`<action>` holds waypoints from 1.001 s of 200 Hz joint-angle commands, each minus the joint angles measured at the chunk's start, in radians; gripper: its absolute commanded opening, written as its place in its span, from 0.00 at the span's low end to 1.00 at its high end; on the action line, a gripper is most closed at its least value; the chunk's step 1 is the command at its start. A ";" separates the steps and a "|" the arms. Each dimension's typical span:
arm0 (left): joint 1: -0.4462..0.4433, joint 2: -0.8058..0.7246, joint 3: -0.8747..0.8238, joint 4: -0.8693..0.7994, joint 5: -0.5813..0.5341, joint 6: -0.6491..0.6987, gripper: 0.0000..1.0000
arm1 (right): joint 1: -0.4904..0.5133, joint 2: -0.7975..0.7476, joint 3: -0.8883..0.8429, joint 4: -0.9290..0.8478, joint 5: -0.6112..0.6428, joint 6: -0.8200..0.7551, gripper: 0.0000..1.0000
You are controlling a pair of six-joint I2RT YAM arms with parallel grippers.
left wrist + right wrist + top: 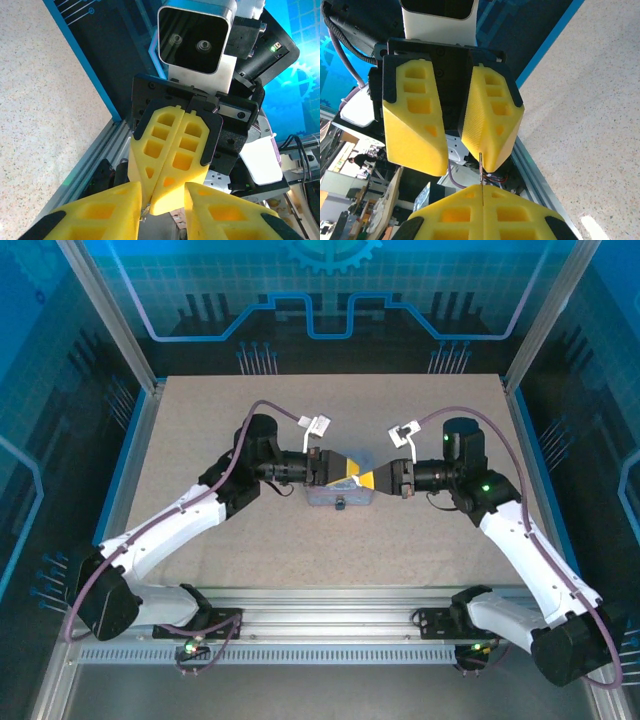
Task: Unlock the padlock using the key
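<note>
Both grippers meet tip to tip above the pale blue tin (pixel 325 496). My right gripper (pixel 483 188) is shut on the key (pixel 481 169), a thin silvery sliver that sticks out of the seam between its yellow pads. The left gripper (pixel 465 167) faces it with its jaws apart, and the key's tip touches the inner edge of one left finger (pixel 492 125). In the left wrist view the right gripper's shut tips (pixel 151 200) reach in between the left fingers (pixel 100 212), with the key (pixel 142 212) against that finger. A small dark piece at the tin's near side looks like the padlock (pixel 340 505).
The speckled beige table (pixel 200 430) lies all round the tin. A metal rail (pixel 330 595) with both arm bases runs along the near edge. Blue-lit walls and aluminium posts (pixel 105 310) close in the sides and back.
</note>
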 commanded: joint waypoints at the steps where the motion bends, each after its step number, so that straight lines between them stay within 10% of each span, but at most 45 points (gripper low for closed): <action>1: -0.005 0.009 0.033 -0.028 0.032 0.031 0.16 | -0.014 0.003 0.034 -0.012 -0.015 -0.009 0.00; 73: -0.005 -0.005 0.035 -0.086 0.008 0.070 0.00 | -0.026 -0.002 0.036 -0.010 -0.010 0.001 0.00; 114: -0.005 -0.037 -0.009 -0.026 -0.098 0.025 0.00 | -0.028 -0.104 -0.067 0.148 0.135 0.127 0.43; 200: -0.027 -0.046 -0.062 0.110 -0.189 -0.044 0.00 | 0.075 -0.249 -0.332 0.584 0.442 0.392 0.49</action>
